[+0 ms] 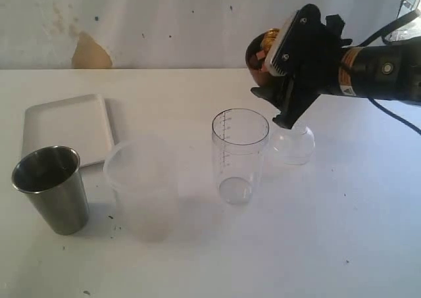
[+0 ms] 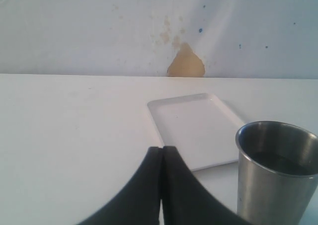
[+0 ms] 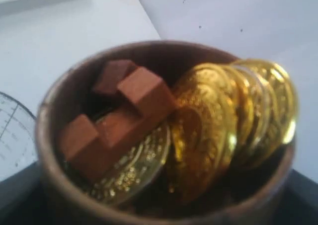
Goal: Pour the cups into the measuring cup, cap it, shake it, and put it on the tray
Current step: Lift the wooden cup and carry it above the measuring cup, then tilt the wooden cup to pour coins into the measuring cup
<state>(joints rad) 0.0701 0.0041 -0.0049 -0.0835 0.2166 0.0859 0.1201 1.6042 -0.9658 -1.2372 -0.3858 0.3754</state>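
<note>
**1. Clearances.** Bare table (image 1: 342,245) fills the lower right of the exterior view. The middle and left of the frame are crowded. The frosted cup (image 1: 141,186) stands just beside the measuring cup (image 1: 240,153), and the steel tumbler (image 1: 52,186) stands near the frame's left edge. The tray (image 1: 66,124) lies at upper left, and its near edge runs behind the tumbler.

**2. Count.**
- Wooden cup: one.
- Steel tumbler: one.
- Measuring cup: one.
- Frosted cup: one.
- Tray: one.
- Clear domed lid (image 1: 294,145): one, on the table just right of the measuring cup.

**3. Containers.**
- The wooden cup (image 1: 258,54) holds gold coins (image 3: 213,120), at least four, and brown blocks (image 3: 134,101), at least three. I cannot make out exact totals.
- The measuring cup stands upright at frame centre and shows nothing inside.
- The tumbler's interior is dark and I cannot tell what it holds.

**4. Pincers.**
- My right gripper (image 1: 281,74) pinches the wooden cup at the upper right of the exterior view. The cup is tilted, raised off the table, above and right of the measuring cup's mouth.
- My left gripper (image 2: 162,153) has its fingers pressed together on nothing. The tumbler and tray are ahead of it.
</note>
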